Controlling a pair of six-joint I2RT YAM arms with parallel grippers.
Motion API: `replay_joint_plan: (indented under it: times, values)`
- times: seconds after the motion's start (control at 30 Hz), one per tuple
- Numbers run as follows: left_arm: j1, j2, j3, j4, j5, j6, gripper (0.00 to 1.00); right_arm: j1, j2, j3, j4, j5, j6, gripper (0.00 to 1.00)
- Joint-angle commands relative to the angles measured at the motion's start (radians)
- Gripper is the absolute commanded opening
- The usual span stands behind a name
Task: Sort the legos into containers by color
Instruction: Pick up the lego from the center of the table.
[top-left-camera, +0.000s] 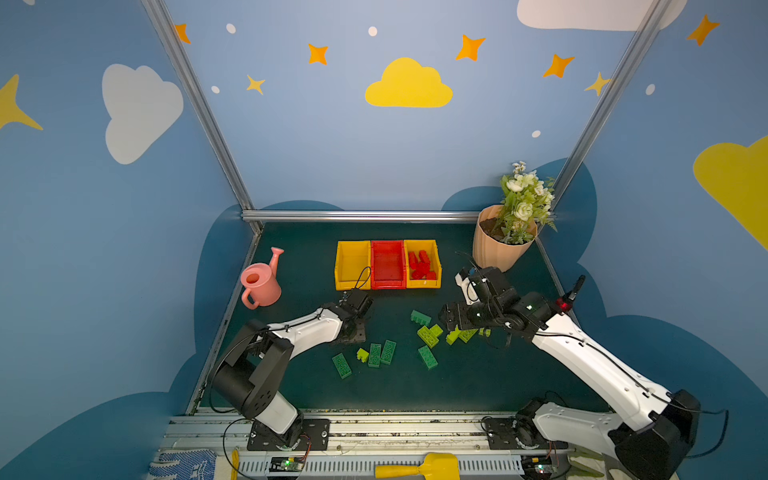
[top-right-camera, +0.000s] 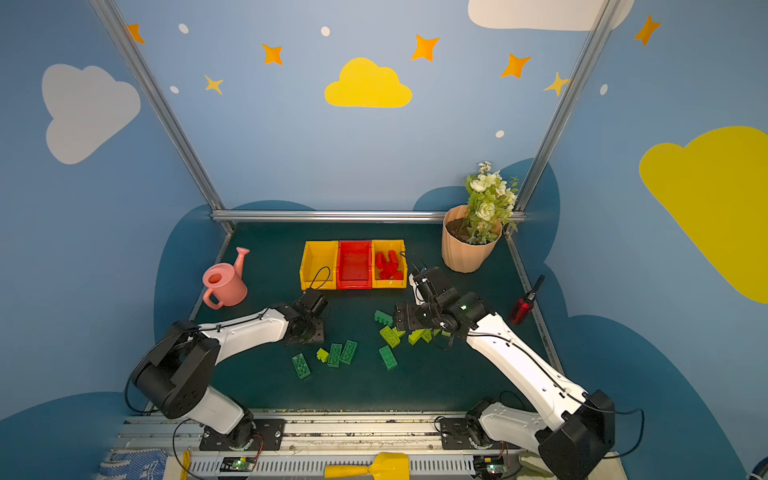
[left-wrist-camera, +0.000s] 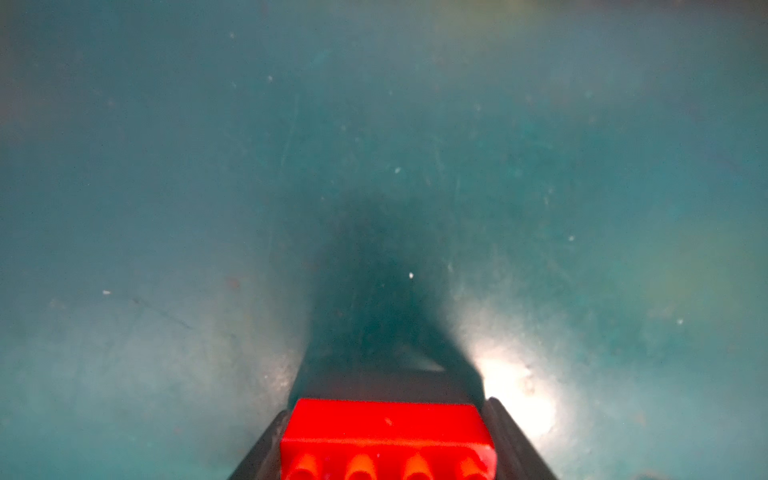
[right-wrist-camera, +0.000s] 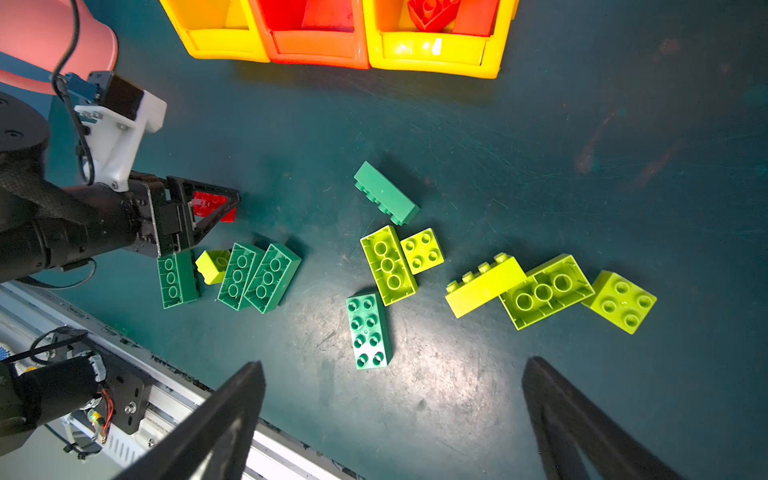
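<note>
Legos (right-wrist-camera: 369, 330) update: the greens, dark and lime, lie loose on the bench (top-left-camera: 395, 390) in the lower middle of a top view, in front of the bins (top-right-camera: 354, 285). The reds sit in the yellow bin (top-left-camera: 423, 284) at the right end of the row. The red bin (top-left-camera: 388, 284) and the second yellow bin (top-left-camera: 351, 266) look empty. One red brick (left-wrist-camera: 386, 428) isn't binned yet, and the left fingers (left-wrist-camera: 511, 436) are clamped on its sides, right down by the bench. The right fingers (right-wrist-camera: 232, 415) hang spread wide, nothing between them, above the lime pile (top-left-camera: 428, 334).

My take on the lift: straight up first, since a dark green brick (right-wrist-camera: 176, 282) and a small lime brick (right-wrist-camera: 212, 266) lie just beside the grip, and a sideways drag would likely scatter them. Then across to the bin with the reds, clear the rim, let go low. The right arm (top-left-camera: 582, 353) sits near that end, so watch for a bump.

Bench is dark teal, scuffed, a bit shiny. Blue walls (top-left-camera: 332, 145) with painted clouds and stars, metal frame posts (top-left-camera: 199, 104), pink watering can (top-left-camera: 264, 286) at left, flower pot (top-left-camera: 494, 253) at right.
</note>
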Motion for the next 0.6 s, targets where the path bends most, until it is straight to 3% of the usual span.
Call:
replay_joint_plan:
  times: [0.0, 0.3, 0.57]
  values:
    - [0.001, 0.009, 0.032, -0.041, 0.016, -0.004, 0.49, 0.003, -0.006, -0.008, -0.006, 0.013, 0.009, 0.96]
    - [-0.003, 0.025, 0.305, -0.147, 0.027, 0.047, 0.48, 0.002, -0.039, -0.032, 0.014, 0.03, 0.021, 0.96]
    - [-0.033, 0.279, 0.741, -0.211, 0.09, 0.115, 0.47, -0.028, -0.114, -0.075, 0.001, 0.037, 0.027, 0.96]
